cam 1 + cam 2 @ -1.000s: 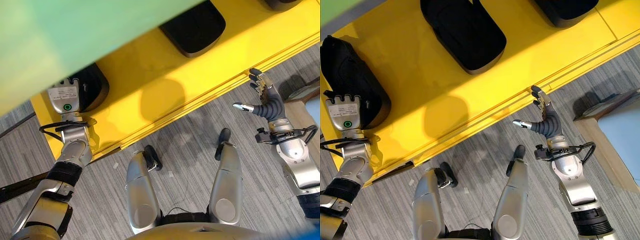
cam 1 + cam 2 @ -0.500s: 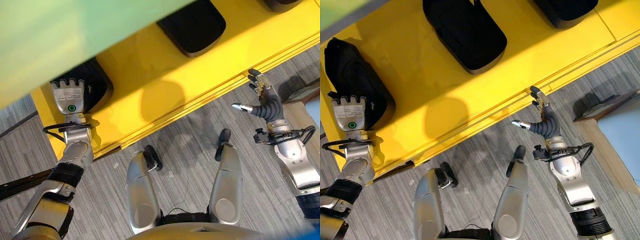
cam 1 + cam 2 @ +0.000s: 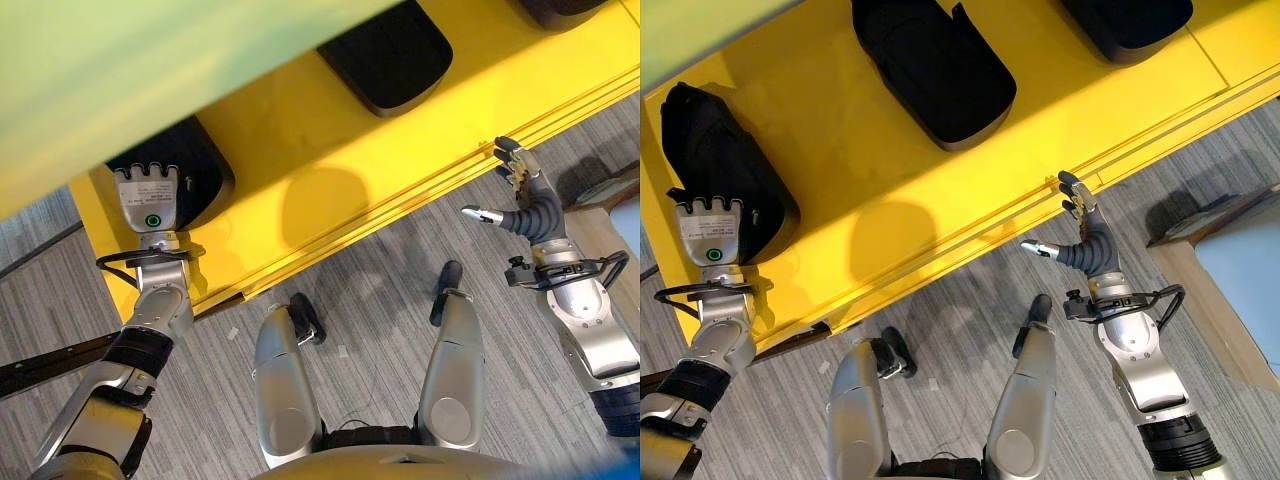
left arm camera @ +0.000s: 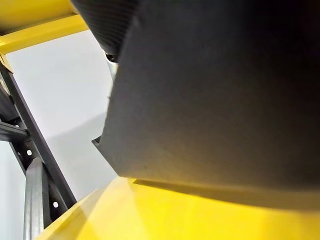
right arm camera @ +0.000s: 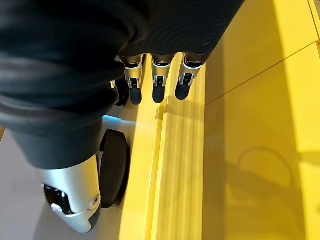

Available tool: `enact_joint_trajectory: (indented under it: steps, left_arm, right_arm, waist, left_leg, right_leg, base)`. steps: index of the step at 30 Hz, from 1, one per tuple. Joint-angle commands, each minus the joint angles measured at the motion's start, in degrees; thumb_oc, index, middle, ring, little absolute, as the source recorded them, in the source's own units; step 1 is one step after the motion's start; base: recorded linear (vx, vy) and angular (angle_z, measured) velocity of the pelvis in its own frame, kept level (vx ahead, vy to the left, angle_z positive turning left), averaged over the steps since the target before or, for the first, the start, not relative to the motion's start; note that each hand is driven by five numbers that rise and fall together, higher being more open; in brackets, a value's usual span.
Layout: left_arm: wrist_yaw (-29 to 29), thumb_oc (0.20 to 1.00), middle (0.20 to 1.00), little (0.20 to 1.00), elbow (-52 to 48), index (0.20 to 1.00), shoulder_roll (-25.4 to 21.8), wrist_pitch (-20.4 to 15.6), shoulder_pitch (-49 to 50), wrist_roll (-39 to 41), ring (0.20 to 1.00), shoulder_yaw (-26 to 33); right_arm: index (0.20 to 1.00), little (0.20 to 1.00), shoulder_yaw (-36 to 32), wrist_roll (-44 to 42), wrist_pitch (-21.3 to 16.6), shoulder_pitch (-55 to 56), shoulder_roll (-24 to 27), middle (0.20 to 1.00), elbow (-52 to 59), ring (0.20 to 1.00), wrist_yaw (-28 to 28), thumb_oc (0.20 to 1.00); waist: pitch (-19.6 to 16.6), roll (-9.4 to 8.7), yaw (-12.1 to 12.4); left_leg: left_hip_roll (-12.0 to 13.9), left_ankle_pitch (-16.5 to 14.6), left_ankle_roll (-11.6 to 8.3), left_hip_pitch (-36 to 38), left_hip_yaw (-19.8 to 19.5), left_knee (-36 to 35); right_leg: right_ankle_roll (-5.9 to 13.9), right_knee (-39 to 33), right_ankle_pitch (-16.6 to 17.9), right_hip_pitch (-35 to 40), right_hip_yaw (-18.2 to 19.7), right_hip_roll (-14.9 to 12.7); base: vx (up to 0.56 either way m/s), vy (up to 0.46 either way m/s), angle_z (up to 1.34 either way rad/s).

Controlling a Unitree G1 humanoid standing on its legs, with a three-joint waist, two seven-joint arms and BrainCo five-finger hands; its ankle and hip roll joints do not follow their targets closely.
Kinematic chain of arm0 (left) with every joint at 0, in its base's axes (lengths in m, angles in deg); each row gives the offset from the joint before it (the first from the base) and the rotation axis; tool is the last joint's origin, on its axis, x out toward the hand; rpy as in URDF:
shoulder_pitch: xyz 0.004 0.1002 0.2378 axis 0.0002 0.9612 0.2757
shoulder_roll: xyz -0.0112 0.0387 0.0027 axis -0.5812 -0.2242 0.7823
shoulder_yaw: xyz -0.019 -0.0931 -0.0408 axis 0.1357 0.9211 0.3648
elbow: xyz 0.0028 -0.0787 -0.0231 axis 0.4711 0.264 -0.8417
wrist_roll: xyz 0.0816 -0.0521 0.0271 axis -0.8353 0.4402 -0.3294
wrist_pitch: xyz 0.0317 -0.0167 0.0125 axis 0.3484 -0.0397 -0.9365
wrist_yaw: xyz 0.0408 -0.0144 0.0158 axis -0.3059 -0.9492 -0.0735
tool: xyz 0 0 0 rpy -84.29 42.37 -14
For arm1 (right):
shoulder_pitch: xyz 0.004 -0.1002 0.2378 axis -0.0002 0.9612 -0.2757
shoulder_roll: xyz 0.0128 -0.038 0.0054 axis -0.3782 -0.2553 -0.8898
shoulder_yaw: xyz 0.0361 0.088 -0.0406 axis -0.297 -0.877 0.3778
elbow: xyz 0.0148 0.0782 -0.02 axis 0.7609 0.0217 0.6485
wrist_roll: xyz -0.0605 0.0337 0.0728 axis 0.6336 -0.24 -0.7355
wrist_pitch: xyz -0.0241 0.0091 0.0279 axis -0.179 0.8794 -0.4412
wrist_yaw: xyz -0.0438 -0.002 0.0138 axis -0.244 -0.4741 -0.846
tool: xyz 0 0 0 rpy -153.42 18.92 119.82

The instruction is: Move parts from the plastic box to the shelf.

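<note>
left hand [image 3: 710, 232] nearer on black part [image 3: 720, 170], shelf [image 3: 940, 190]

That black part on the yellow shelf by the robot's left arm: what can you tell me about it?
The black part is a matte, rounded piece, like moulded foam or plastic, with a notched upper end. It lies flat on the yellow shelf, near its left end. The left robot hand lies over its near edge, fingers hidden.
</note>
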Motion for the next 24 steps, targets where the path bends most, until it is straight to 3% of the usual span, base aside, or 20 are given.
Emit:
enact_joint_trajectory:
  steps: [1,7,10,15,21,24]
  left_arm:
    - [-1.4,1.0,1.0,1.0,5.2,1.0,4.4,-0.2,5.9,2.1,1.0,-4.4]
    - [-5.8,1.0,1.0,1.0,6.4,1.0,4.7,2.6,5.4,7.6,1.0,-2.3]
    - [-9.8,1.0,1.0,1.0,6.2,1.0,4.2,2.0,4.8,12.4,1.0,-0.4]
    - [-16.0,1.0,1.0,1.0,6.0,1.0,3.2,-0.5,4.1,20.3,1.0,2.7]
    - [-25.0,1.0,1.0,1.0,4.8,1.0,3.0,-7.7,3.7,32.2,1.0,8.8]
    - [-26.2,1.0,1.0,1.0,3.8,1.0,2.9,-9.9,3.4,34.7,1.0,10.3]
  right_arm:
    - [1.0,1.0,-1.3,0.4,-3.8,-0.8,-1.1,1.0,0.3,1.0,-0.8,1.0]
    - [1.0,1.0,-1.5,0.6,-3.5,-0.8,-1.1,1.0,0.0,1.0,-0.4,1.0]
    - [1.0,1.0,-1.8,0.6,-3.0,-0.7,-1.1,1.0,0.0,1.0,-0.3,1.0]
    - [1.0,1.0,-2.1,0.5,-2.0,-0.3,-1.0,1.0,0.6,1.0,-0.2,1.0]
    - [1.0,1.0,-2.6,0.4,0.0,0.5,-1.1,1.0,1.8,1.0,0.4,1.0]
    - [1.0,1.0,-2.5,0.2,0.8,0.5,-1.3,1.0,2.3,1.0,0.6,1.0]
  waist:
    - [-1.0,-1.61,1.2]
    - [-1.0,-1.57,0.9]
    - [-1.1,-1.49,0.8]
    - [-1.1,-1.45,0.7]
    - [-1.6,-1.49,0.6]
    - [-1.6,-1.51,0.5]
  left_leg:
    - [-3.8,0.5,1.82,3.7,1.0,-5.8]
    - [-3.5,0.6,1.73,4.0,0.8,-5.5]
    - [-3.4,0.8,1.65,4.2,0.8,-5.4]
    - [-3.4,0.8,1.62,4.7,0.7,-5.2]
    - [-3.0,0.8,1.55,5.7,0.6,-4.8]
    - [-2.9,0.8,1.61,5.9,0.6,-4.7]
  right_leg:
    - [2.15,3.7,-2.8,-1.6,0.9,0.3]
    - [1.95,4.4,-3.1,-1.6,1.4,0.3]
    - [1.81,4.8,-3.3,-1.5,1.6,0.2]
    - [1.65,5.4,-3.6,-1.4,2.0,0.0]
    - [1.42,6.7,-4.3,-1.0,2.3,-0.5]
    - [1.38,7.3,-4.5,-1.2,2.5,-0.5]
  base:
    - [0.0,0.0,0.0]
    - [0.0,0.0,0.0]
    - [0.0,0.0,0.0]
    - [0.02,0.003,-0.02]
    - [0.05,0.003,0.01]
    - [0.02,-0.01,0.02]
